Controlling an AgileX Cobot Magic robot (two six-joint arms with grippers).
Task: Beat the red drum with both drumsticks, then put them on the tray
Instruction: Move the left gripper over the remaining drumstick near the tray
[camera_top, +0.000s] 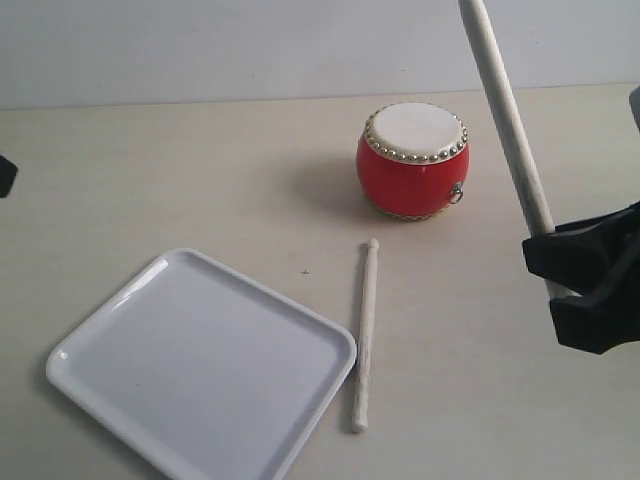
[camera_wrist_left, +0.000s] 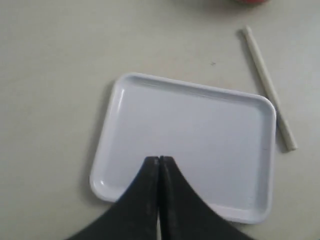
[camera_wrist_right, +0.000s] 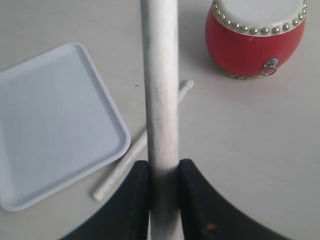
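Trouble could start on the left. The left gripper hangs high, off to the left of the tray. Its fingers are pressed tight together and hold nothing. It has to open up before it can pick anything up. If it goes down shut, it will just poke and push.

The tray sits on the near left of the table with nothing in it. Just to its right lies the loose drumstick, pointing from near to far. Its middle is right by the tray's edge, and I cannot tell if they touch. A finger going down there could bump the rim and shove the tray. The stick is round, so a nudge could make it roll away.

Farther back and to the right stands the red drum, upright, white skin on top. It is small and round, so a hard or crooked hit could make it slide or tip.

On the right, the right gripper squeezes the other drumstick near its low end. The long part pokes up high, leaning a bit left. Held so low, the stick could wobble or slip when it hits. It might miss the skin and hit the gold studs.
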